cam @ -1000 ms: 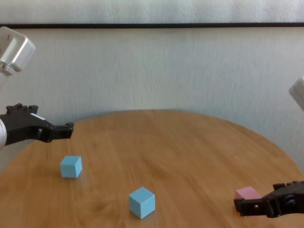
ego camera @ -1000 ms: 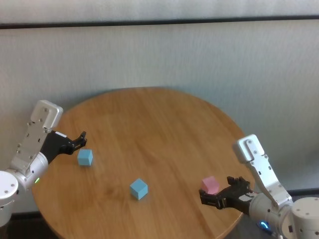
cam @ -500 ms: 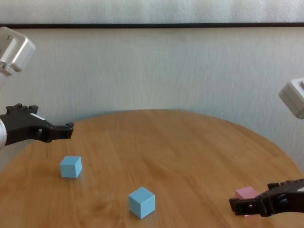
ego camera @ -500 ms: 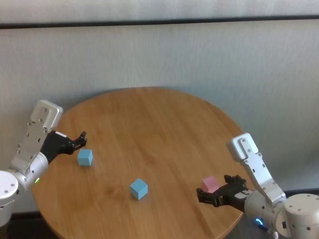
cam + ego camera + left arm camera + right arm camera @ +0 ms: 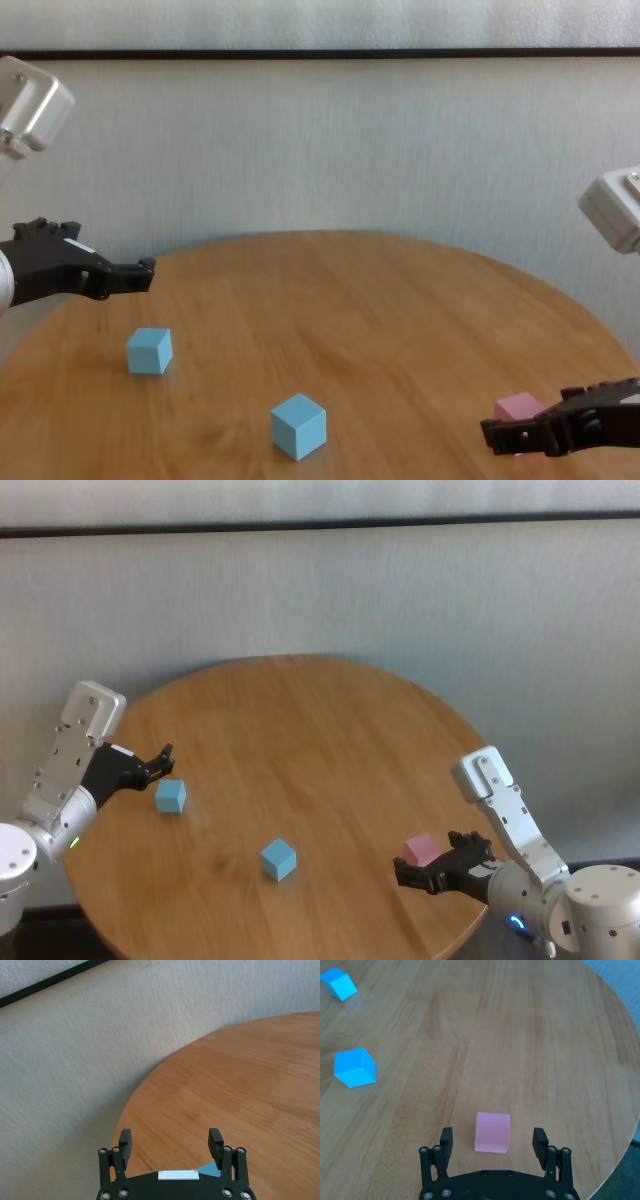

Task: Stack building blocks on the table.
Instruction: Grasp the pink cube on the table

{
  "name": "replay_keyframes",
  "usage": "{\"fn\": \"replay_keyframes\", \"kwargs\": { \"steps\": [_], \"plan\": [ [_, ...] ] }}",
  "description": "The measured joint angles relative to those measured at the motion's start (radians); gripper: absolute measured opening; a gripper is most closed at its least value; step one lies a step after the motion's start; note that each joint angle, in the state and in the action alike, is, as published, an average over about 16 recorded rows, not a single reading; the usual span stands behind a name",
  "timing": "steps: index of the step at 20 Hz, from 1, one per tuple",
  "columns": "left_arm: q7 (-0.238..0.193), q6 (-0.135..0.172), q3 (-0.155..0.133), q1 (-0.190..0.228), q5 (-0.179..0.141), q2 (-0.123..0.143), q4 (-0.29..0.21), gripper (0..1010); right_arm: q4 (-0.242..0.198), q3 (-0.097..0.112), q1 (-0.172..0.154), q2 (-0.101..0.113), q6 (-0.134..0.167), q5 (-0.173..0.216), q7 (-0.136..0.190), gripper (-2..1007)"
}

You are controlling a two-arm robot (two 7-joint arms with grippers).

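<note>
Three matte cubes — pink block (image 5: 492, 1132), two light-blue — unstacked; both arms' fingers spread.

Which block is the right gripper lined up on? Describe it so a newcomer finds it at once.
On the round wooden table, look to its near right edge, where the open right gripper sits. The pink cube lies between its fingers, untouched; the other two cubes are light blue.

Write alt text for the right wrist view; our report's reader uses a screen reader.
The open right gripper sits low over a round wooden table, with a pink block resting on the wood between its fingers, untouched. Two blue blocks lie farther off, one nearer and one at the table's far side.
</note>
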Motion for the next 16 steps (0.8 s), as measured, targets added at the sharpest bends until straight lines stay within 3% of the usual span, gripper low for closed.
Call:
{"fn": "replay_keyframes", "kwargs": {
  "steps": [16],
  "plan": [
    [0.0, 0.0, 0.0, 0.0, 0.0, 0.0, 0.0, 1002, 0.045, 0.015, 0.014, -0.029, -0.011, -0.03, 0.026, 1004]
  ]
}}
